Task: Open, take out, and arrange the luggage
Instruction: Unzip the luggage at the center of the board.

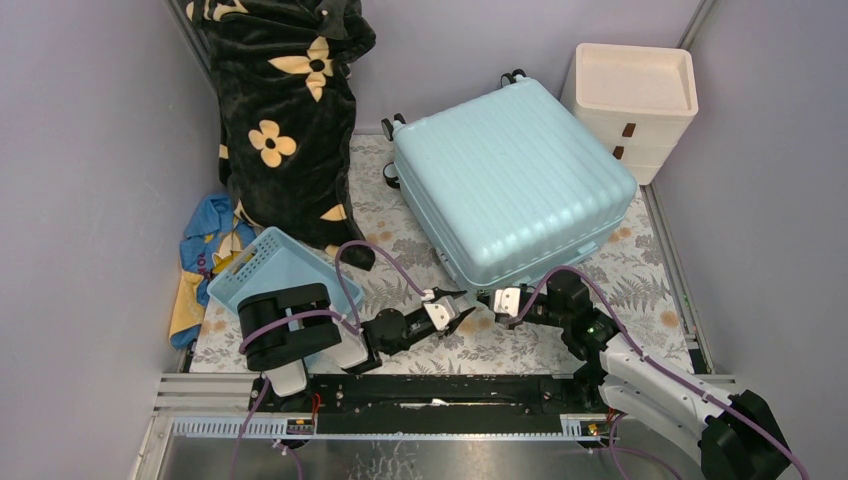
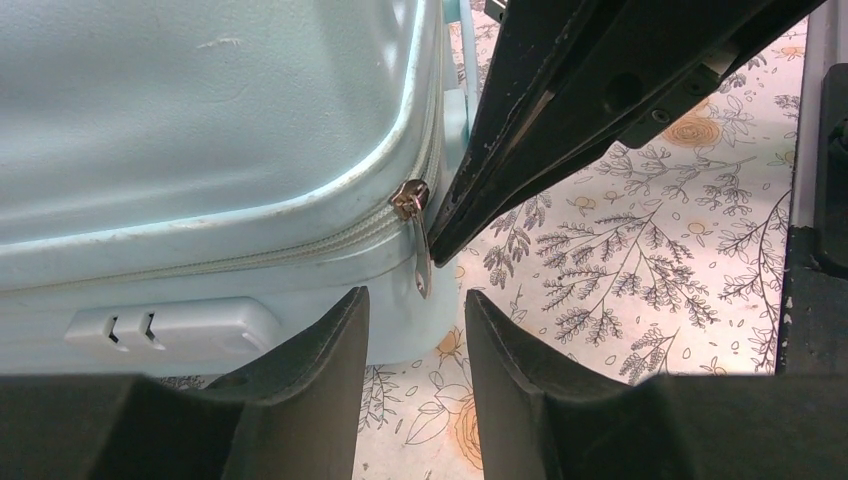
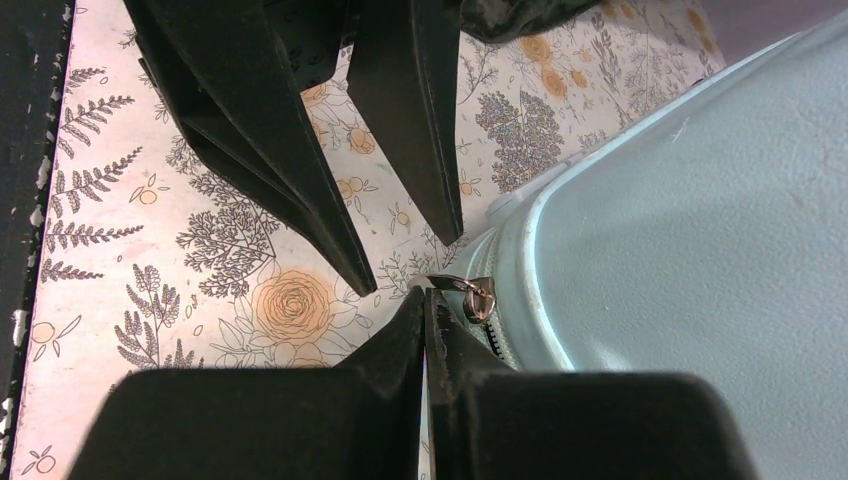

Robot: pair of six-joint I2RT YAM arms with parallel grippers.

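Observation:
The luggage [image 1: 510, 180], a pale aqua ribbed suitcase, lies flat and closed on the floral mat [image 1: 400, 225]. Its metal zipper pull [image 2: 421, 255] hangs at the near corner, also seen in the right wrist view [image 3: 470, 292]. My left gripper [image 2: 415, 292] is open just in front of that corner [image 1: 462, 308]. The pull dangles above the gap and nothing is between the fingers. My right gripper [image 3: 425, 292] is shut, and its tips [image 2: 440, 245] rest against the side of the pull. The tab's end hangs free below them.
A small blue basket [image 1: 265, 270] sits left of my left arm, beside a blue and yellow cloth [image 1: 205, 250]. A black flowered blanket [image 1: 290, 110] is piled at the back left. A cream drawer unit [image 1: 635, 100] stands at the back right. Walls close in both sides.

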